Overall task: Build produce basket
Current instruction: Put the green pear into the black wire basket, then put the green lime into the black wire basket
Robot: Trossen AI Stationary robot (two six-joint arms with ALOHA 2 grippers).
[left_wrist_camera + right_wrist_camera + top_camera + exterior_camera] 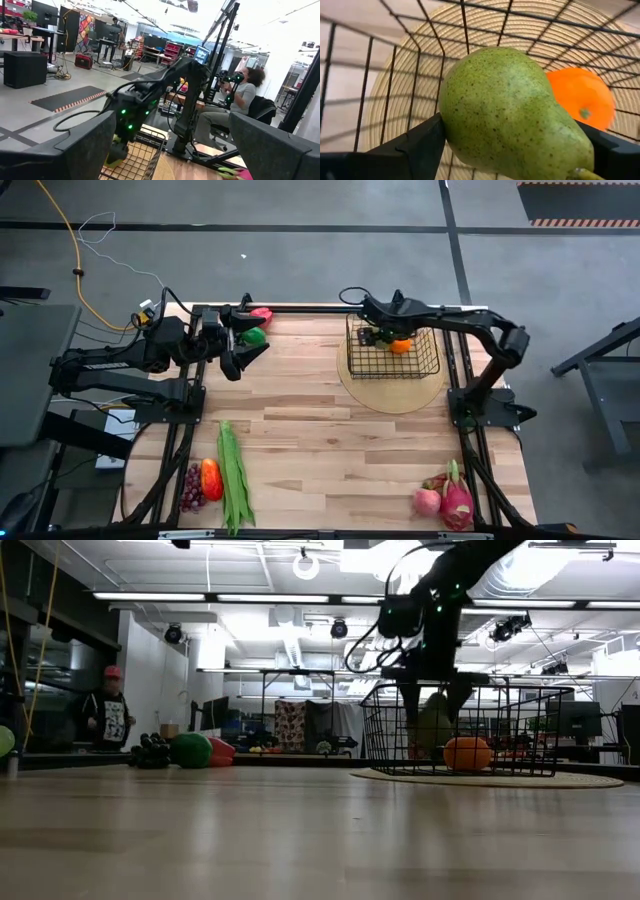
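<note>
Pear (512, 115) stem end cut off by the right wrist frame's bottom edge; it also hides most of both right finger pads (417, 145) and part of the orange. In the high view the right gripper (372, 335) covers the pear partly. Low view: basket (540, 730) mesh and arm block the pear, only a dim green shape shows. Left wrist: own fingers (75, 150) blurred, cropped at the bottom. Produce at the table's near corners small in the high view but can be told apart; dragon fruit (457, 502) fully in frame there.
</note>
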